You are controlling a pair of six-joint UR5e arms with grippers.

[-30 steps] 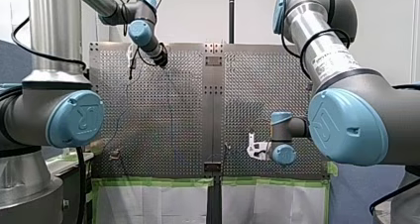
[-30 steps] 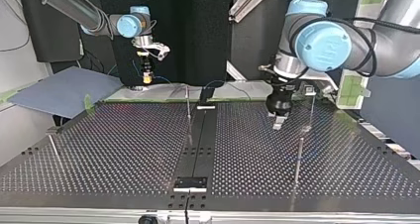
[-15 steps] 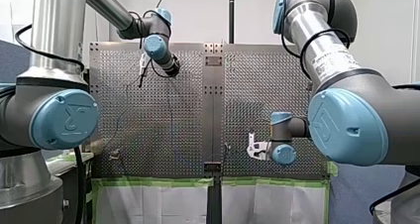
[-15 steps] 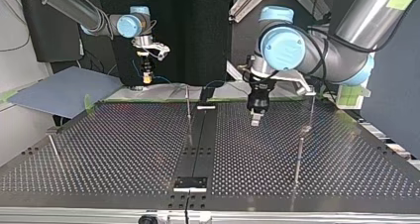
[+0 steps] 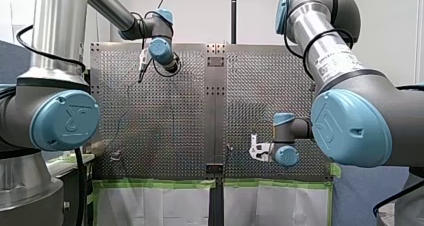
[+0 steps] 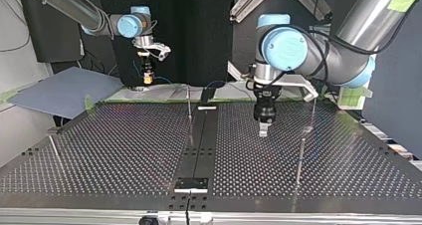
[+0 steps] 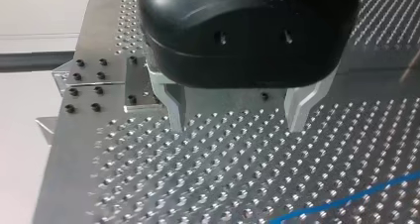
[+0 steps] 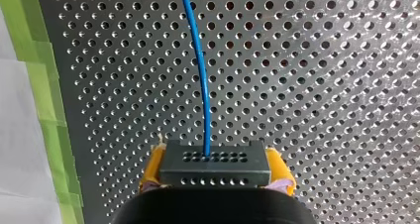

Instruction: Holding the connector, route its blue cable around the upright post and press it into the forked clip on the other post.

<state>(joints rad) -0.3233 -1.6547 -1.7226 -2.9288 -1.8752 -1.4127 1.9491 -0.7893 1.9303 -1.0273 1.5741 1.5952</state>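
Spread left fingers (image 7: 176,105) have shifted toward the table's (image 6: 124,145) middle; right fingers (image 8: 152,168) pinch the connector (image 8: 215,169).

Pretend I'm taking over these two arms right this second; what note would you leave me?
Left gripper: open, empty, hovering above the perforated table.
Right gripper: shut on the connector, held between yellow pads near the table's edge.
Blue cable: runs from the connector out over the table; no view shows it around a post. A stretch passes ahead of the left gripper.
Done: connector gripped.
Left: loop the cable around an upright post, then press it into the forked clip, which I cannot pick out here.
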